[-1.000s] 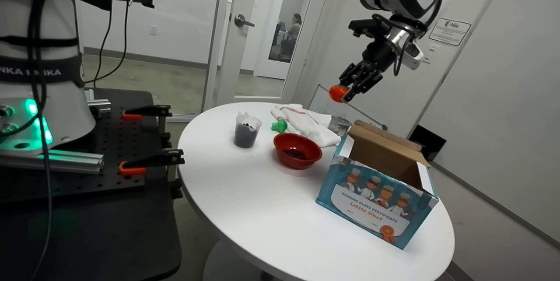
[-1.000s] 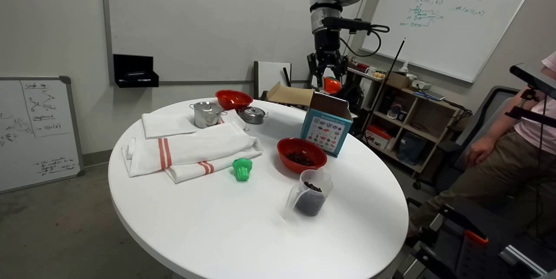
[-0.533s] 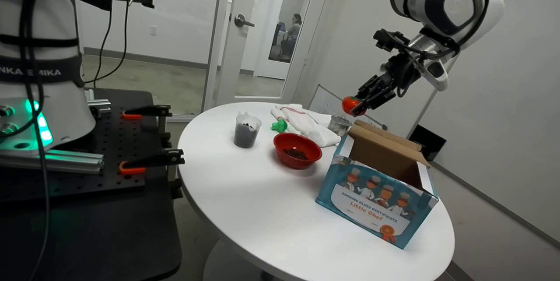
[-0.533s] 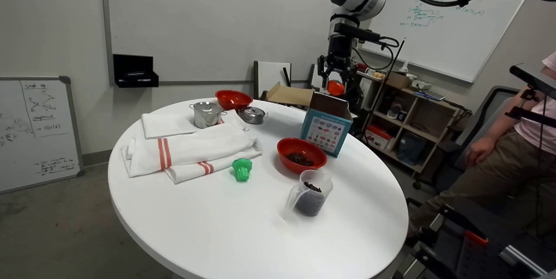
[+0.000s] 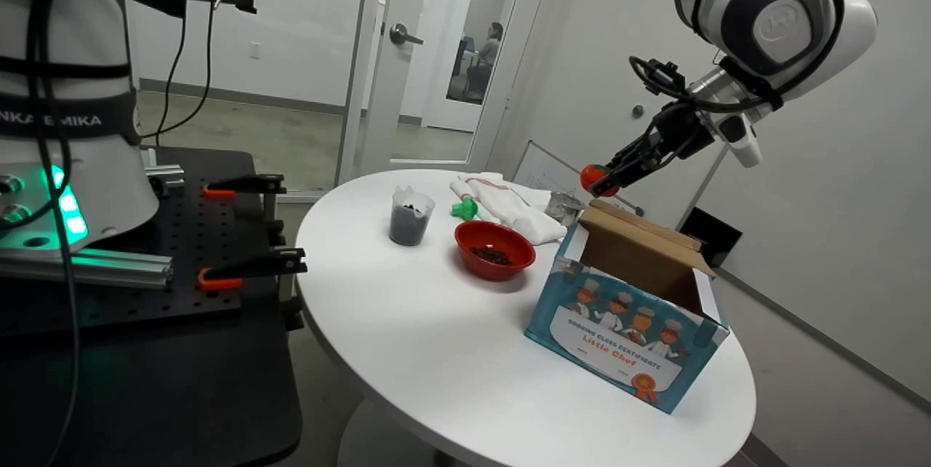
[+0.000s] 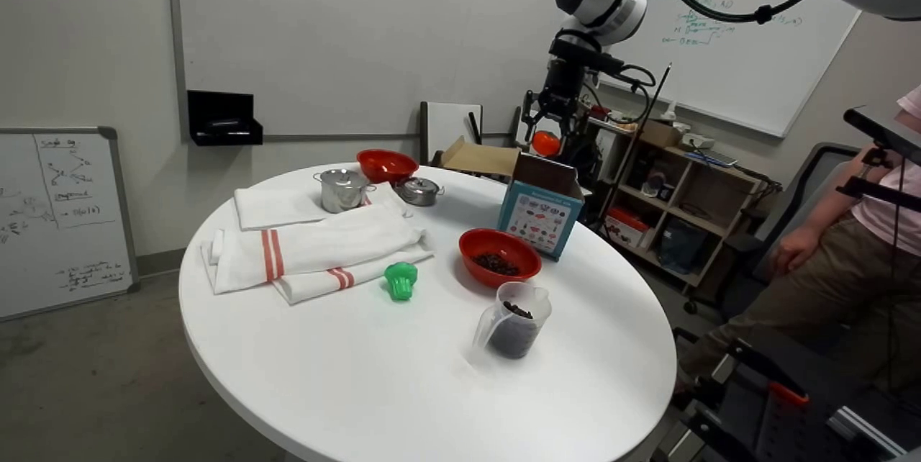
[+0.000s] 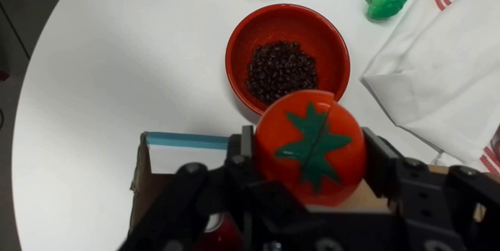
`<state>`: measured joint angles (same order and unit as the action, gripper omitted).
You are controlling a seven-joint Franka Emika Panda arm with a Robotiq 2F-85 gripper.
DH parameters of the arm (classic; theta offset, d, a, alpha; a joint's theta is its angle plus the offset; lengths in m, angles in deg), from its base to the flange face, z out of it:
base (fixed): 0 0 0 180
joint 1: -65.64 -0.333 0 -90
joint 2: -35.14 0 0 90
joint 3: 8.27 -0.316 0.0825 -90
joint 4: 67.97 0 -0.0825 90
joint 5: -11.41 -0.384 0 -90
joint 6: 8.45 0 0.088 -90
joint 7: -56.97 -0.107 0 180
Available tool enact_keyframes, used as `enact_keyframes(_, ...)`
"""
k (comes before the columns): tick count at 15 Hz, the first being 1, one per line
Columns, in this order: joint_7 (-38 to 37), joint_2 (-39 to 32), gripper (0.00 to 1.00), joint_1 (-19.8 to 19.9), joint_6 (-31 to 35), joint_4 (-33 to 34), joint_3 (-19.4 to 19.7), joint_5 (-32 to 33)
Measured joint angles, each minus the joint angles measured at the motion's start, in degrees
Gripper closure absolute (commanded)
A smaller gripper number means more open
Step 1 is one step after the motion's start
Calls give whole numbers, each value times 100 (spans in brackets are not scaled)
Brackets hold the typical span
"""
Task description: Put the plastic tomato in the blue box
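Note:
The plastic tomato (image 7: 308,145) is a red ball with a green star-shaped top. My gripper (image 7: 307,135) is shut on it, one finger on each side. The tomato also shows in both exterior views (image 5: 595,177) (image 6: 546,143). The blue box (image 5: 611,336) stands open-topped on the table, with its brown inside showing. It also shows in an exterior view (image 6: 541,217). The gripper holds the tomato above the table, near the box's raised brown flap (image 5: 640,228). In the wrist view the box's blue edge (image 7: 187,140) lies below the gripper, which hides much of the opening.
A red bowl (image 7: 287,20) of dark beans stands beside the box. A measuring cup (image 6: 514,329), green toy broccoli (image 6: 401,281), towels (image 6: 324,250), metal pots (image 6: 343,190) and another red bowl (image 6: 387,164) are on the table. A red object (image 7: 220,237) shows below the gripper.
The gripper has come down and towards the box with the tomato still held. The arm tilts more in an exterior view. The box and table items have not moved.

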<state>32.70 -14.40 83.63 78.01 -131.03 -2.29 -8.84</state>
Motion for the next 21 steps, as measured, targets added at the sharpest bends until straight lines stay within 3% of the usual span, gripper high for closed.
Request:
enact_keyframes(3, -43, 295, 62, -208, 345, -583, -22, 21)
enact_keyframes(7, -314, 646, 62, -808, 530, -1341, -20, 69)
enact_keyframes(11, -643, 738, 62, -1126, 552, -1536, 22, 75)
enact_keyframes(15, -811, 802, 62, -1033, 536, -1527, 182, 68)
enact_keyframes(21, -839, 1039, 62, -488, 455, -1653, 559, 55)
